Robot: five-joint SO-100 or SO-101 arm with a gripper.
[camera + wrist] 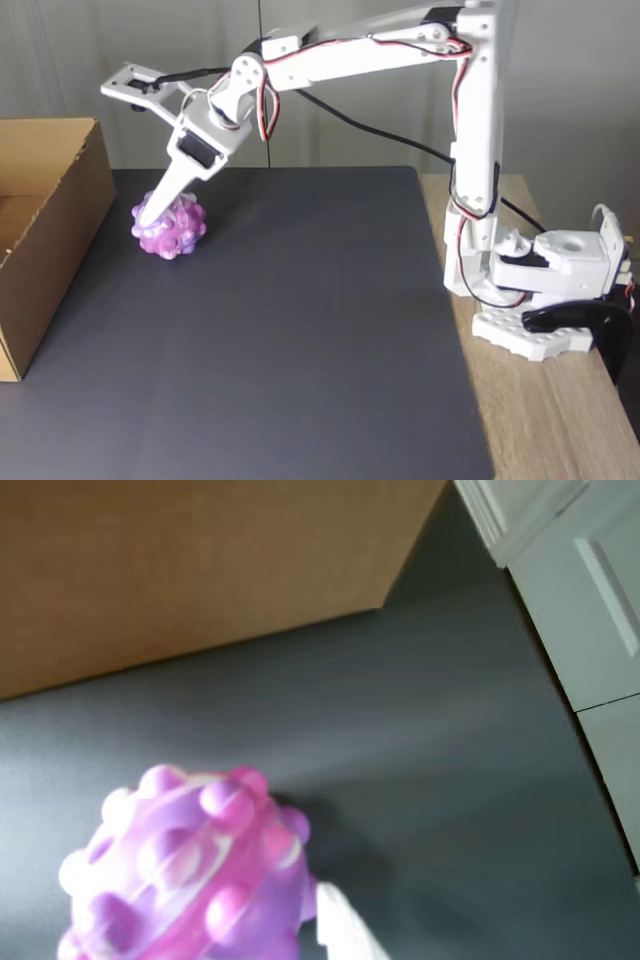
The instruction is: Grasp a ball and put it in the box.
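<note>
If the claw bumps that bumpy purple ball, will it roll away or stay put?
The ball is round and sits on a smooth dark mat, so a sideways nudge would probably roll it, maybe toward the box. Its rounded knobs might make it wobble and stop soon. The knobs may also give the claw something to catch on, so it seems unlikely to slip.

Soft even daylight, blurred wrist view, fixed view sharp, faint shadows

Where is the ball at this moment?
In the fixed view the ball lies on the dark mat, far left, just right of the box, with the claw at it.
</note>
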